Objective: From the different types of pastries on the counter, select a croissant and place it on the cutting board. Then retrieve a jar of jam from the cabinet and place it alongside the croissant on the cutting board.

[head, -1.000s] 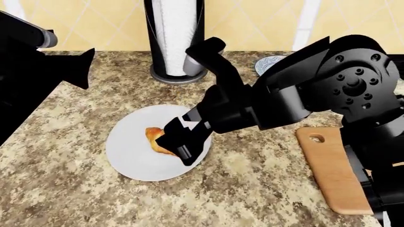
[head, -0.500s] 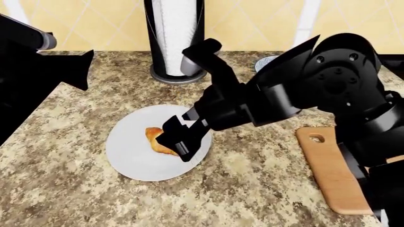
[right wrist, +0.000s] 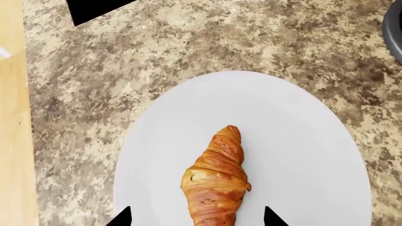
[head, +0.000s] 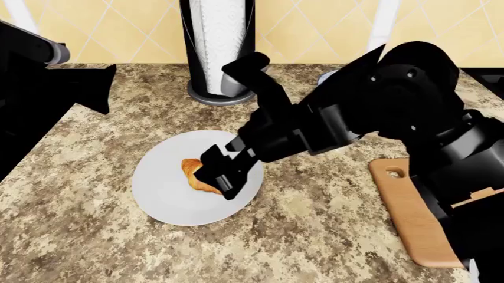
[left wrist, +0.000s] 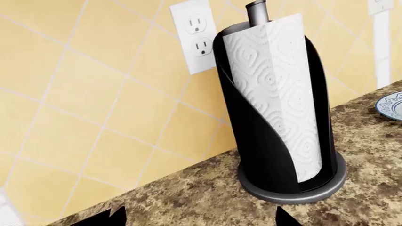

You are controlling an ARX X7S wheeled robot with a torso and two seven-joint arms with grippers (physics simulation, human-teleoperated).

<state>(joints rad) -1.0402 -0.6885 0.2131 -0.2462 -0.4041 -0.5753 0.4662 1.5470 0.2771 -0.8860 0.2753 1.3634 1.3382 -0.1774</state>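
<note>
The golden-brown croissant lies on a round white plate on the granite counter; it also shows in the right wrist view. My right gripper is open just above the plate, its two fingertips either side of the croissant without touching it. The tan cutting board lies at the right, partly behind my right arm. My left gripper is open above bare counter in front of the paper towel holder. The cupcake and the jam jar are out of view.
A black paper towel holder stands at the back of the counter, also in the left wrist view, beside a wall socket. A patterned dish sits to its right. My left arm shows at the upper left edge.
My right gripper has shifted slightly left and lower over the croissant, and the right arm has swung left. The croissant and plate have not moved.
</note>
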